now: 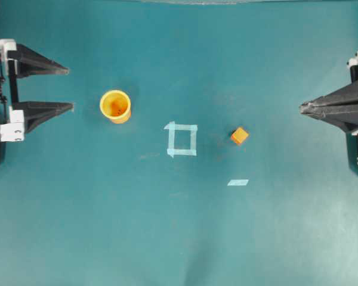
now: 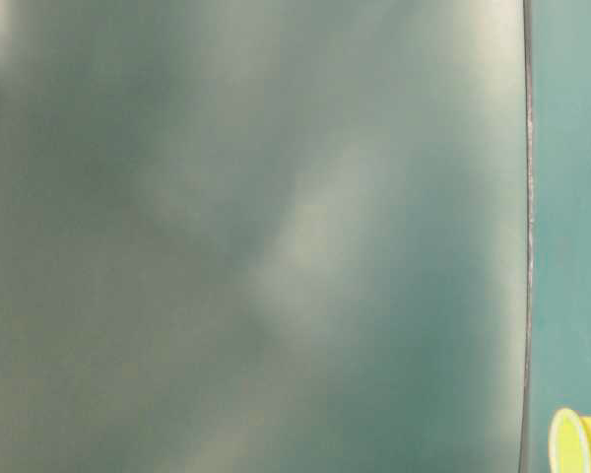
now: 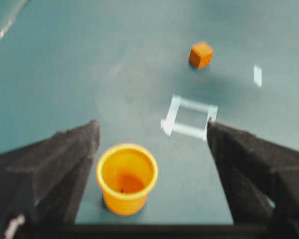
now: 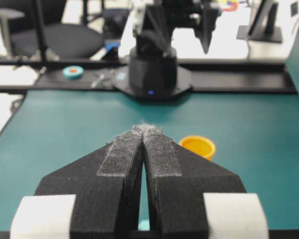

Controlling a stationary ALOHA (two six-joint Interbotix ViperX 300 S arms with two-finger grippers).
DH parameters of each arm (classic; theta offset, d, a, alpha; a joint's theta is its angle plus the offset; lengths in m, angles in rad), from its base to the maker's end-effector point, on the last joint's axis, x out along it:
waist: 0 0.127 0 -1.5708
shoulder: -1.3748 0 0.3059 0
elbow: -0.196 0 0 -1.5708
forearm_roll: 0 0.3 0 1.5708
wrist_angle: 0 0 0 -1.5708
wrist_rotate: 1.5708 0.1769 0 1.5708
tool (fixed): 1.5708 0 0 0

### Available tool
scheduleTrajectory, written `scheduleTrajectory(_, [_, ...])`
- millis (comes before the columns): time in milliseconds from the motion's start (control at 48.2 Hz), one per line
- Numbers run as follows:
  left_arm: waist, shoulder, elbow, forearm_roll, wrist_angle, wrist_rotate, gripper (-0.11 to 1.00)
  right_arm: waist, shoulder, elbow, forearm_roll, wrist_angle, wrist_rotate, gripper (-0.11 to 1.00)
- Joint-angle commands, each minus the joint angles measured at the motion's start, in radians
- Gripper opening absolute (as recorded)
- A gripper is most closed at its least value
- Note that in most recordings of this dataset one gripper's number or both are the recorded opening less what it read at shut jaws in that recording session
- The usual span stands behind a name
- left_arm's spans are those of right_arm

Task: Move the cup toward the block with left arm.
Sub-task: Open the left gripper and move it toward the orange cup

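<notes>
The yellow-orange cup [image 1: 115, 106] stands upright on the teal table, left of centre. It also shows in the left wrist view [image 3: 126, 178], in the table-level view [image 2: 580, 440] and in the right wrist view [image 4: 197, 146]. The tiny orange block [image 1: 239, 136] lies right of centre, far from the cup, and shows in the left wrist view [image 3: 201, 54]. My left gripper [image 1: 70, 88] is open and empty at the left edge, a short way from the cup, its jaws wide apart. My right gripper [image 1: 301, 108] is shut and empty at the right edge.
A pale blue tape square outline [image 1: 182, 139] lies between cup and block. A pale tape strip [image 1: 238, 182] lies below the block. The other arm's black base [image 4: 152, 69] stands at the table's far edge in the right wrist view.
</notes>
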Motion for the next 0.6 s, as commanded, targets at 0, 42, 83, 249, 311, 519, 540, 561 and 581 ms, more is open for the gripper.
scheduleTrajectory(0, [0.005, 0.048, -0.028, 0.002, 0.006, -0.002, 0.84, 0.002, 0.003, -0.031, 0.002, -0.005, 0.002, 0.00])
scheduleTrajectory(42, [0.003, 0.077, -0.031, 0.002, 0.012, -0.002, 0.84, 0.002, 0.003, -0.032, 0.003, -0.003, 0.002, 0.00])
scheduleTrajectory(83, [0.003, 0.100, -0.032, 0.002, 0.017, -0.003, 0.84, 0.002, 0.003, -0.034, 0.002, 0.002, 0.002, 0.00])
scheduleTrajectory(249, [0.005, 0.192, -0.046, 0.002, 0.054, -0.003, 0.86, 0.002, 0.003, -0.044, 0.002, 0.028, 0.005, 0.00])
scheduleTrajectory(311, [0.005, 0.227, -0.051, 0.002, 0.071, -0.003, 0.87, 0.002, 0.003, -0.048, 0.002, 0.034, 0.006, 0.00])
scheduleTrajectory(519, [0.003, 0.348, -0.052, 0.002, 0.081, -0.038, 0.87, 0.002, 0.003, -0.049, 0.002, 0.038, 0.006, 0.00])
scheduleTrajectory(540, [0.005, 0.364, -0.051, 0.002, 0.081, -0.044, 0.87, 0.002, 0.003, -0.049, 0.002, 0.038, 0.006, 0.00])
scheduleTrajectory(561, [0.005, 0.374, -0.051, 0.002, 0.080, -0.051, 0.87, 0.002, 0.003, -0.049, 0.002, 0.038, 0.006, 0.00])
scheduleTrajectory(581, [0.005, 0.383, -0.051, 0.002, 0.078, -0.054, 0.87, 0.002, 0.003, -0.049, 0.002, 0.038, 0.006, 0.00])
